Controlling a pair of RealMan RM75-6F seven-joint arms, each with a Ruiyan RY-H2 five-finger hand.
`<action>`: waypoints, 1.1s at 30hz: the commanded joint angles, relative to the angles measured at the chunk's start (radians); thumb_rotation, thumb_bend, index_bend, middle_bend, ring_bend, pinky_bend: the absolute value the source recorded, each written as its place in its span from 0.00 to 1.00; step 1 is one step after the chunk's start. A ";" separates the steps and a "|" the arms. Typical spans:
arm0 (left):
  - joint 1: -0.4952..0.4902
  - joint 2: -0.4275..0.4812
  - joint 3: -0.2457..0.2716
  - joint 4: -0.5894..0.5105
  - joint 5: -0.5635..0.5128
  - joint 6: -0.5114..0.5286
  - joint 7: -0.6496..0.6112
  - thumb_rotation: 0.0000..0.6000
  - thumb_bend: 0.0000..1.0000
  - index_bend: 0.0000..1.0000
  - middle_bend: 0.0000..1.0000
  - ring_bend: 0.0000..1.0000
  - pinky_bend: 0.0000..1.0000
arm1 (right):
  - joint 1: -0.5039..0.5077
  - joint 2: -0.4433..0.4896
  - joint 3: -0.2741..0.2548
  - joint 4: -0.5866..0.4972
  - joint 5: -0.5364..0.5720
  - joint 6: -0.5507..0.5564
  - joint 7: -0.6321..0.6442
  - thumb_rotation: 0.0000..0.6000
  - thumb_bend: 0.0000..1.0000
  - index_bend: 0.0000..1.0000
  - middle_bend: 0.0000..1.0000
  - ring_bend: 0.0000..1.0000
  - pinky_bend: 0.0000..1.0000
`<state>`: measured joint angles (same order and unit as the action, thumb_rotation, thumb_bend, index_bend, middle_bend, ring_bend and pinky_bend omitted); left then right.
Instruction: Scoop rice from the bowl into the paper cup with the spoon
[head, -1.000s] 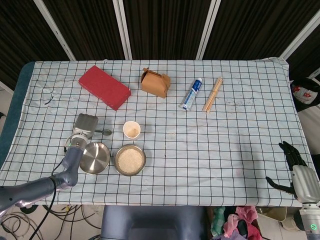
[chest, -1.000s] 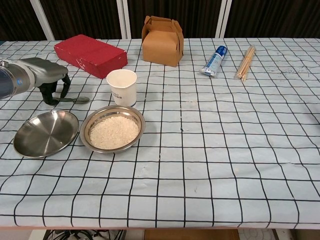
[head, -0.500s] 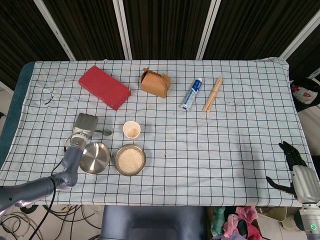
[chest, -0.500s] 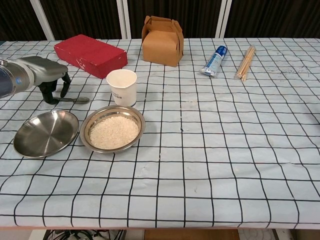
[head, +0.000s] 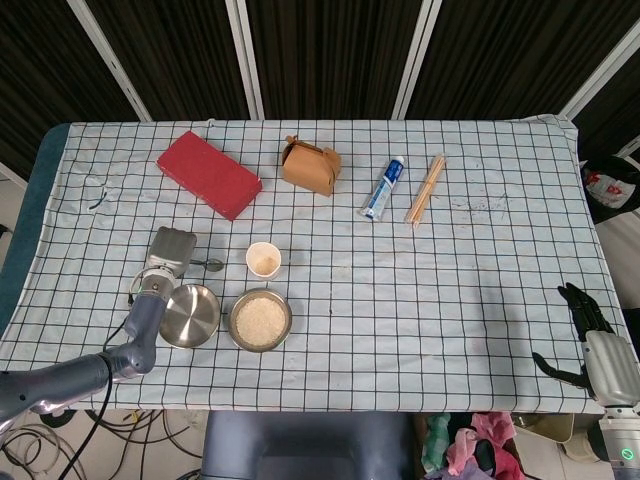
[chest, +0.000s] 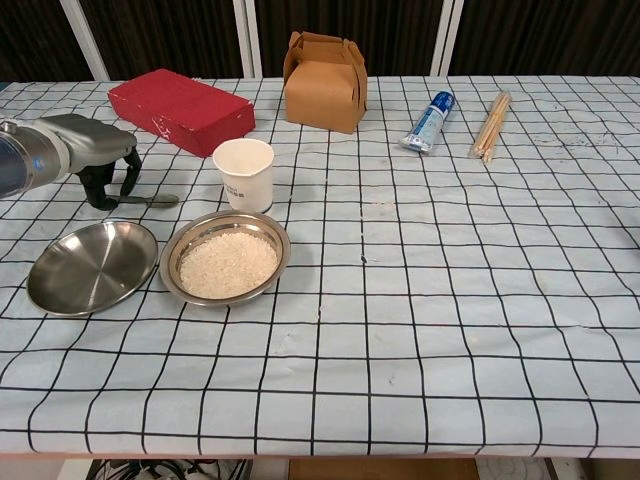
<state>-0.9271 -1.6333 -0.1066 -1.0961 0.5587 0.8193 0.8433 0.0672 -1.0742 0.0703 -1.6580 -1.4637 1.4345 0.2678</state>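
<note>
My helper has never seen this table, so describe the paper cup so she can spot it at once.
On the checked tablecloth, look to the left half, in front of the red box. The paper cup stands upright just behind the steel bowl of rice. It is the only white, tall, open container; its neighbours are flat metal dishes.

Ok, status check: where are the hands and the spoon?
Left hand down over spoon handle, grasp unclear. Right hand idle off table edge. Rice bowl full, paper cup beside it, path clear.
</note>
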 joint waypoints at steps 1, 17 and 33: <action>0.000 0.001 0.000 -0.003 0.006 0.004 -0.005 1.00 0.37 0.56 1.00 0.95 0.93 | 0.000 0.000 0.000 0.000 -0.001 0.001 0.000 1.00 0.17 0.00 0.00 0.00 0.18; 0.010 0.095 -0.006 -0.166 0.183 0.124 -0.053 1.00 0.40 0.59 1.00 0.95 0.93 | -0.001 0.002 0.000 -0.002 -0.002 0.000 0.008 1.00 0.18 0.00 0.00 0.00 0.18; -0.005 0.225 0.011 -0.430 0.325 0.228 0.048 1.00 0.44 0.68 1.00 0.96 0.94 | -0.002 0.002 0.004 -0.005 0.002 0.002 0.017 1.00 0.18 0.00 0.00 0.00 0.18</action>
<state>-0.9266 -1.4167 -0.1026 -1.5082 0.8702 1.0383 0.8746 0.0653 -1.0719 0.0743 -1.6626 -1.4616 1.4368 0.2841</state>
